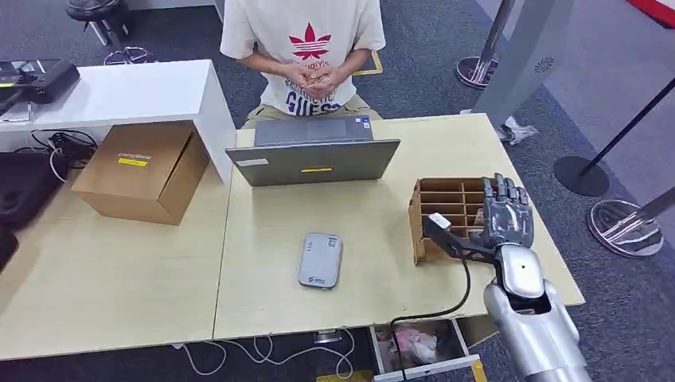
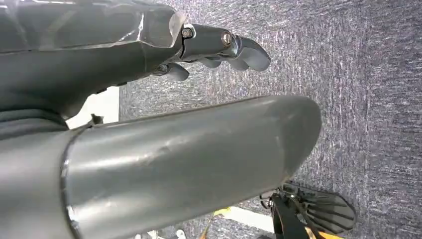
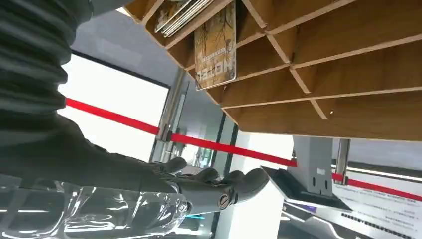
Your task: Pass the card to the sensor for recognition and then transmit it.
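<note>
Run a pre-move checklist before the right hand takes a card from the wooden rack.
1. Right hand at the wooden rack: ok.
2. Right hand free, holding nothing: ok.
3. Card standing in a rack slot: ok.
4. Fingers lined up with that card: cannot tell.
5. Grey sensor lying uncovered on the table: ok.
6. Left hand holding nothing, above the carpet: ok.

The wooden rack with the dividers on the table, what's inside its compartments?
In the wooden rack, one compartment holds a brown printed card and the next one a stack of thin cards. The right hand covers some slots in the head view.
</note>
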Motion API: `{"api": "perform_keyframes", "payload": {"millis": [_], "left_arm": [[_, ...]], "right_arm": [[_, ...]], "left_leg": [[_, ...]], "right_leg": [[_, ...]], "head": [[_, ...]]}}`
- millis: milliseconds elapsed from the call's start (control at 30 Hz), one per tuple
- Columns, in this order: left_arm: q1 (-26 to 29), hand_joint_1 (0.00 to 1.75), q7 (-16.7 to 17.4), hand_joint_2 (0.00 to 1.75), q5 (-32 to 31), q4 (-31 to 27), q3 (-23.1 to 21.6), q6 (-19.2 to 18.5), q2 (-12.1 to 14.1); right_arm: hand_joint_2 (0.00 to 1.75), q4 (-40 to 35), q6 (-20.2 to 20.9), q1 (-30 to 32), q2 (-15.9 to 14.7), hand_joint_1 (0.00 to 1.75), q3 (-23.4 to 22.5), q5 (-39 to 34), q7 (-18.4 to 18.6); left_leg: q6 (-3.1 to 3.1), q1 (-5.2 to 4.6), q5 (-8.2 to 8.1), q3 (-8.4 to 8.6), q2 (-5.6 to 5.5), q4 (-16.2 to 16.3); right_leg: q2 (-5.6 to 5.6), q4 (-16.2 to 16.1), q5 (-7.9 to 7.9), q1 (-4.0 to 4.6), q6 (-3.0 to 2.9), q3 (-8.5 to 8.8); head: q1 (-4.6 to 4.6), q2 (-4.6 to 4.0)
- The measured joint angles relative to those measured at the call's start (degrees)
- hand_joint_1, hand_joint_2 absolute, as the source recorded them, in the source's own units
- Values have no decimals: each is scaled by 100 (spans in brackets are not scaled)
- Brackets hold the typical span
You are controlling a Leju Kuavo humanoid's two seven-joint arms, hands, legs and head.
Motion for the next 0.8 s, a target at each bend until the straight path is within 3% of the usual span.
{"api": "perform_keyframes", "payload": {"millis": [667, 800], "left_arm": [[-26, 0, -48, 0, -33, 0, 0, -4, -44], [-26, 0, -31, 0, -33, 0, 0, -4, -50]], "right_arm": [[175, -221, 151, 80, -31, 0, -183, 28, -4], [175, -223, 151, 92, -35, 9, -234, 26, -59]], "left_leg": [[0, 0, 0, -1, 0, 0], [0, 0, 0, -1, 0, 0]], "right_leg": [[0, 0, 0, -1, 0, 0], [0, 0, 0, 0, 0, -1]], "head": [[0, 0], [0, 0]]}}
